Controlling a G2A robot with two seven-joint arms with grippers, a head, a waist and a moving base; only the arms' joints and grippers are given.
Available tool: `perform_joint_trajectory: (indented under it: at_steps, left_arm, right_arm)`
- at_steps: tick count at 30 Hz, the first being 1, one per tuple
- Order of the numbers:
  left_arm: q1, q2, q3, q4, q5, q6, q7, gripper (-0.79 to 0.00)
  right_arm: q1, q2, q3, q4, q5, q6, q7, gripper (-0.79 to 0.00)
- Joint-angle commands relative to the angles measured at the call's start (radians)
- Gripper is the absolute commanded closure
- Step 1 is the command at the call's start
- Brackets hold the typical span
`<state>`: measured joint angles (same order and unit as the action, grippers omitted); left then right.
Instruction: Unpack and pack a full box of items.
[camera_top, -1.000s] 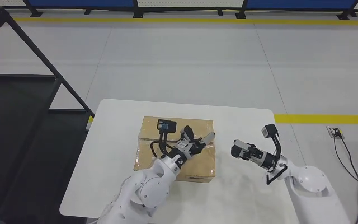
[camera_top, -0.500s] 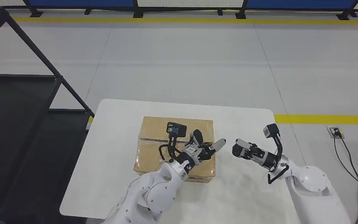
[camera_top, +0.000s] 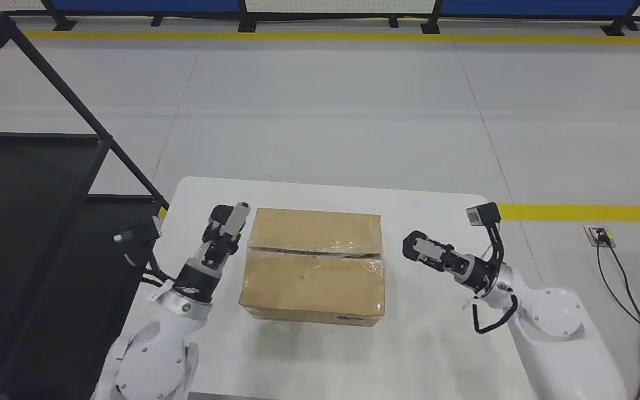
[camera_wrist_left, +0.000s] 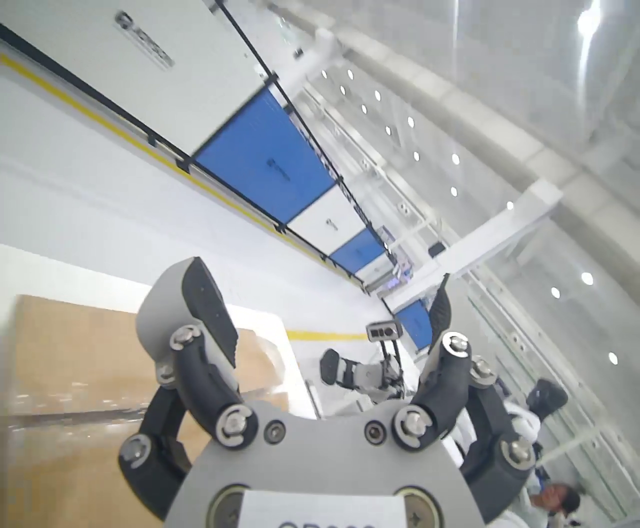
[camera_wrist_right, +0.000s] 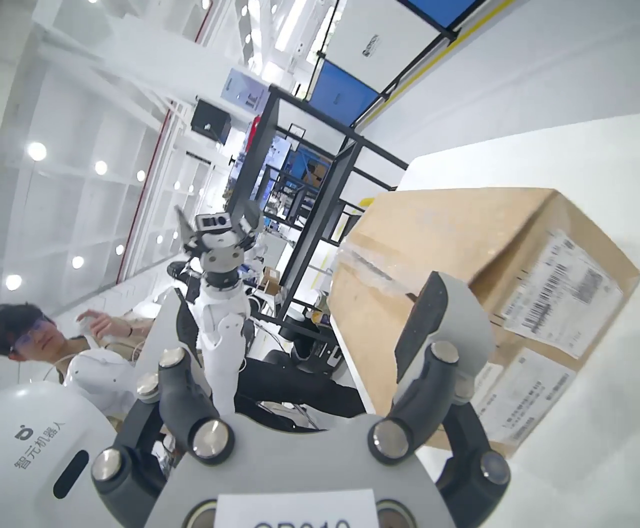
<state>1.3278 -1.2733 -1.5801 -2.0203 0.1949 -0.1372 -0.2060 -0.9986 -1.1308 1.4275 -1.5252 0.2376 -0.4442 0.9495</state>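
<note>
White table (camera_top: 410, 325) holds the box (camera_top: 313, 268), left end effector (camera_top: 231, 216) and right end effector (camera_top: 413, 246) both wide.

The closed box (camera_top: 313, 265) hides its contents, and the left wrist view's edge cuts it off.

The brown rectangular cardboard box (camera_top: 313, 265) is seen as matt paperboard, its seam sealed with glossy clear plastic tape (camera_wrist_right: 367, 271); white paper labels (camera_wrist_right: 560, 290) are stuck on one side. The smooth white bench (camera_top: 420, 335) is faintly sheened. Matt black pads (camera_wrist_left: 207, 307) are fitted on the grey metal frame of the left hand (camera_wrist_left: 320, 295).
</note>
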Motion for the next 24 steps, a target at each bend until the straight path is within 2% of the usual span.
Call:
perform_joint_trajectory:
  at_steps: [1,3,6,13,18,24]
  left_arm:
    - [0.052,0.006,-0.135,0.022,-0.072,-0.028,-0.008,-0.785]
    - [0.093,0.011,-0.211,0.049,-0.113,-0.051,-0.016,-0.785]
    - [0.137,0.014,-0.268,0.097,-0.152,-0.079,-0.036,-0.785]
    - [0.180,0.016,-0.296,0.162,-0.192,-0.137,-0.040,-0.785]
    - [0.193,0.017,-0.298,0.168,-0.201,-0.155,-0.049,-0.785]
    - [0.185,0.020,-0.284,0.164,-0.194,-0.155,-0.072,-0.785]
  right_arm:
    - [0.034,-0.002,-0.039,-0.032,-0.044,0.039,0.010,-0.785]
    - [0.083,-0.008,-0.097,-0.059,-0.095,0.085,0.019,-0.785]
    - [0.170,-0.022,-0.203,-0.071,-0.204,0.156,-0.001,-0.785]
    - [0.378,-0.076,-0.435,0.038,-0.353,0.370,-0.093,-0.785]
    - [0.438,-0.093,-0.471,0.122,-0.367,0.496,-0.109,-0.785]
    - [0.390,-0.078,-0.415,0.113,-0.365,0.540,-0.105,-0.785]
